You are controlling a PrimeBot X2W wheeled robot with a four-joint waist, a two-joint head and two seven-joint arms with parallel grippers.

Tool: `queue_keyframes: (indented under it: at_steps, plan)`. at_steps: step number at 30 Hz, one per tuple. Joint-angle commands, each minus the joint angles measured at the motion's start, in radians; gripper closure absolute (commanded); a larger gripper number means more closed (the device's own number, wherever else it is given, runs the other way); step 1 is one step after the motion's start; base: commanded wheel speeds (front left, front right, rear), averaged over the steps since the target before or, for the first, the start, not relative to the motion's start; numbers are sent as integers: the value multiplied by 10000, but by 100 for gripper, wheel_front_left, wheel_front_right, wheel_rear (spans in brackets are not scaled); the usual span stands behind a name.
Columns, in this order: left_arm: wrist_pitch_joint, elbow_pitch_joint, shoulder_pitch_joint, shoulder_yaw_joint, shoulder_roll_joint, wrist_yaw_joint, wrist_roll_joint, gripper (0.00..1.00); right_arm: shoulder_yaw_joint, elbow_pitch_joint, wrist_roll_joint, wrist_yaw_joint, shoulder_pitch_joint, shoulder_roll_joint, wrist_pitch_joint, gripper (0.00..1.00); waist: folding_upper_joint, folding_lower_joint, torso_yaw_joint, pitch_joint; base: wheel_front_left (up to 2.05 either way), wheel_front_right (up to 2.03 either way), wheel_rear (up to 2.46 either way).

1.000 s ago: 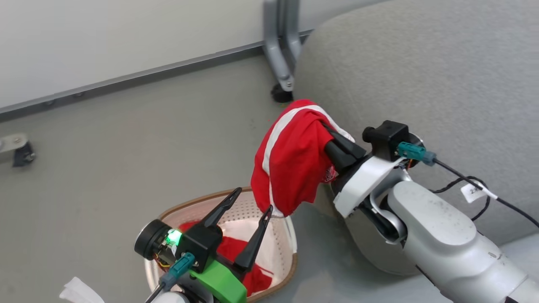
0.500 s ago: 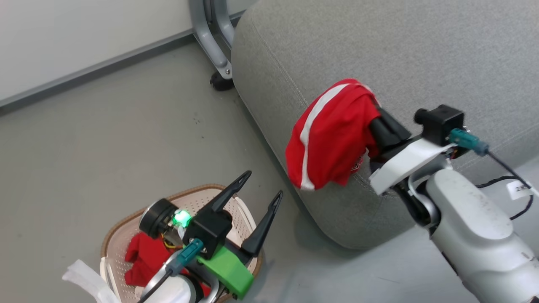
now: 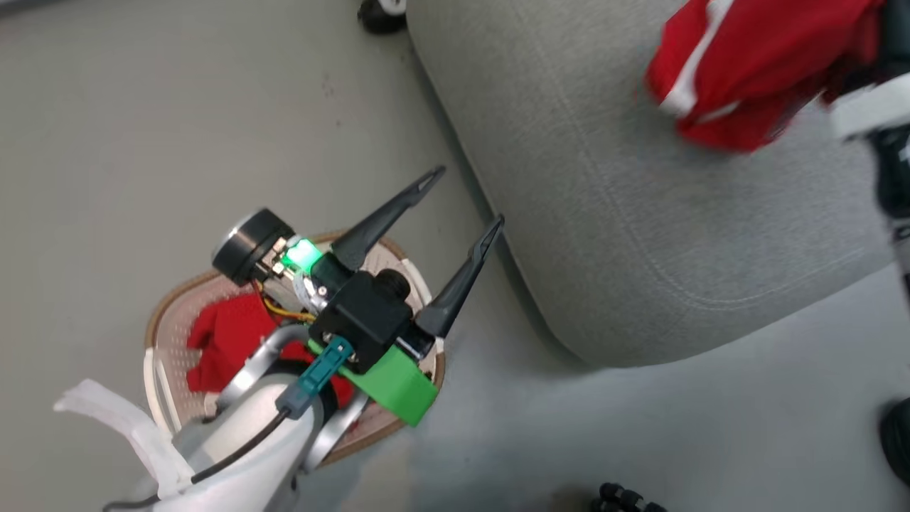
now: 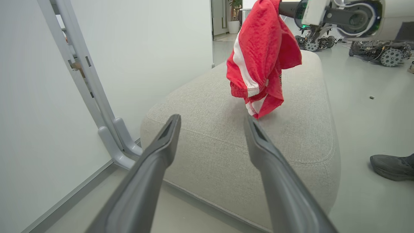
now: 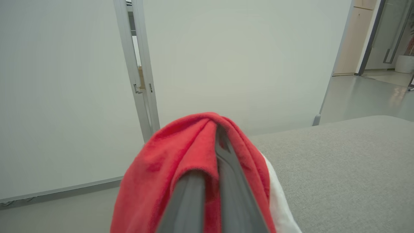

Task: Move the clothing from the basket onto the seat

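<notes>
My right gripper [image 5: 217,137] is shut on a red clothing piece with white stripes [image 4: 262,55], which hangs just above the top of the grey seat [image 4: 226,129]. In the head view this garment [image 3: 753,64] is at the top right, over the seat [image 3: 604,213]. A second red garment [image 3: 220,341] lies in the cream basket [image 3: 169,331] on the floor, left of the seat. Above the basket's right side my left gripper [image 3: 469,195] is open and holds nothing; in its own wrist view the spread left gripper [image 4: 212,121] points at the seat's near end.
A grey metal frame leg [image 4: 113,139] stands against the white wall left of the seat, with a black caster [image 3: 380,14] at its foot. A person's dark shoe [image 4: 391,166] rests on the floor right of the seat. Wheeled machines [image 4: 388,55] stand far behind.
The head camera has swung down and right. My right gripper has carried the red garment from beside the seat's edge to above its top. The left gripper has stayed open over the basket.
</notes>
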Motion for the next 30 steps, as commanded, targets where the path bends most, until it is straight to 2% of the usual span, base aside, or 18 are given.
queue_keyframes:
  at_steps: [1, 7, 12, 13, 14, 15, 16, 23, 30]
  plan:
    - [27, -75, -397, 9, 77, -90, 177, 0, -304, 73, -92, 1, -412, -197, -31, 100, -1, -1, 1156, 1846, 0, 0, 0]
    - [24, -187, -1061, -150, 12, -218, 462, 0, -1368, 646, -255, 1, -1388, -691, -31, 100, -1, -1, 1545, 2841, 0, 0, 0]
    - [-93, -45, -1274, -309, -100, -269, 490, 0, -1825, 1484, -591, -1, -1438, -602, -30, 100, -1, -1, 1683, 3183, 0, 0, 0]
    - [-134, 5, -1279, -343, -126, -275, 476, 0, -1906, 1683, -647, 1, -1294, -491, -30, 91, -1, -1, 1688, 3202, 0, 0, 0]
    - [-172, 50, -1284, -366, -145, -278, 463, 0, -1962, 1788, -673, 1, -1181, -395, -30, 58, -1, -1, 1689, 3205, 0, 0, 0]
    - [-200, 104, -1279, -389, -160, -273, 450, 0, -2082, 1873, -685, 1, -1066, -277, -30, 7, -1, -1, 1686, 3188, 0, 0, 0]
    - [-235, 156, -1261, -401, -172, -259, 430, 0, -2131, 1938, -711, 1, -948, -203, -30, 0, -1, -1, 1678, 3162, 0, 0, 0]
    - [-556, 521, -933, -379, -218, -90, 237, 0, -2661, 1687, -874, 1, 320, 438, -30, 0, -1, -1, 1554, 2659, 0, 0, 0]
    - [-1156, 979, -313, -124, -344, 370, -119, 0, -3254, 90, -1604, 1, 2036, 1266, -30, 0, -1, -1, 1570, 1558, 0, 0, 0]
